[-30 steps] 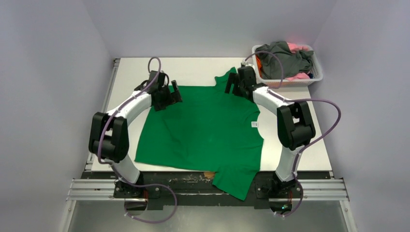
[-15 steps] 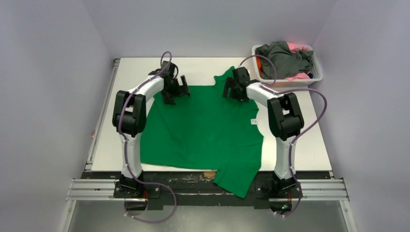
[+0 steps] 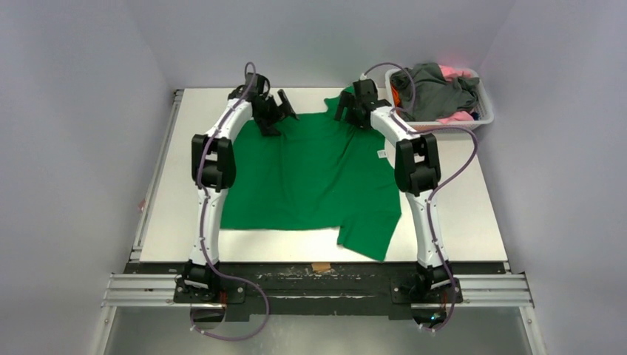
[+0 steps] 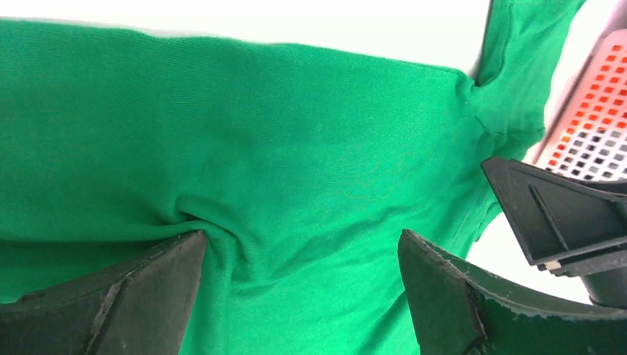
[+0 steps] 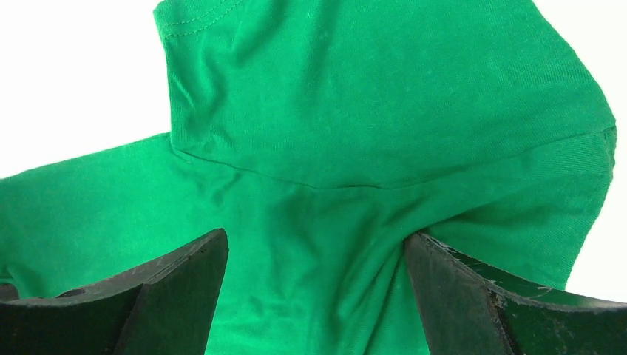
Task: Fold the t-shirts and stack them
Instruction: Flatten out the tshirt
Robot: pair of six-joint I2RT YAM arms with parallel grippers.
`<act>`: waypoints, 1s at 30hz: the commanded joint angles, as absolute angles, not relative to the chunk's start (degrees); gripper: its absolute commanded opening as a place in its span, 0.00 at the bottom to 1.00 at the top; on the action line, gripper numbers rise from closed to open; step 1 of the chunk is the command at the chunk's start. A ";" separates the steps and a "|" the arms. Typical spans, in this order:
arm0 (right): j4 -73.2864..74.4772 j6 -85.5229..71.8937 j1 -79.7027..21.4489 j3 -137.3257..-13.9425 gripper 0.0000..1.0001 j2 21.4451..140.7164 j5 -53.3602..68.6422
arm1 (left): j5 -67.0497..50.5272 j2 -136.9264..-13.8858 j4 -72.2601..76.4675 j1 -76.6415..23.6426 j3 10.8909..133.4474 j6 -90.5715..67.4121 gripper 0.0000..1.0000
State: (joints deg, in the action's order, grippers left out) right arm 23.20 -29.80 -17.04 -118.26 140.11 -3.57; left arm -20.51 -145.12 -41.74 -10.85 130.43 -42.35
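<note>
White surface (image 3: 458, 214), grey walls; the green t-shirt (image 3: 318, 177) lies spread flat just left of the basket (image 3: 480, 122).
I see the right gripper (image 5: 314, 244) near the basket and the left gripper (image 4: 299, 244) farther from it, both wide on the cloth, clamping nothing. The cloth looks light, limp and quick to wrinkle; I'd pinch hem and shoulder seam.

Green t-shirt (image 4: 296, 148) is fine knit cloth, matt and soft-looking, with stitched seams. The fingers (image 5: 170, 296) on the right gripper (image 5: 314, 237) look like matt black plastic with scuffed, rough edges. Basket (image 3: 473, 122) is white plastic, and the table (image 3: 458, 222) is smooth matt white.
</note>
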 commanded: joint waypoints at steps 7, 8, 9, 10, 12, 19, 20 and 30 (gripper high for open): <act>28.72 -25.87 -16.22 -119.63 0.91 129.95 -5.34 | -20.31 -133.09 -43.18 -8.47 128.04 -38.15 1.00; 27.42 -25.76 -16.40 -115.43 0.91 125.65 -6.09 | -18.63 -127.77 -42.86 -8.69 122.75 -36.95 1.00; 25.78 -25.64 -16.60 -110.11 0.91 121.23 -6.89 | -16.61 -122.58 -42.67 -9.08 116.89 -35.65 1.00; 24.16 -25.77 -16.88 -104.82 0.92 116.62 -7.65 | -14.07 -114.50 -42.21 -9.44 109.84 -34.64 1.00; 21.17 -27.05 -17.32 -90.21 0.92 107.20 -9.17 | -5.47 -101.76 -40.19 -10.15 94.16 -34.51 1.00; 15.98 -35.87 -17.49 -53.22 0.93 79.86 -12.87 | 15.71 -63.92 -41.92 -10.11 49.92 -46.71 1.00; 16.27 -36.81 -17.47 -50.29 0.93 76.30 -13.55 | 17.43 -60.24 -43.80 -10.11 46.66 -48.17 1.00; 17.35 -37.03 -17.49 -41.60 0.90 64.65 -12.06 | 17.77 -53.76 -40.84 -10.02 31.18 -56.75 0.85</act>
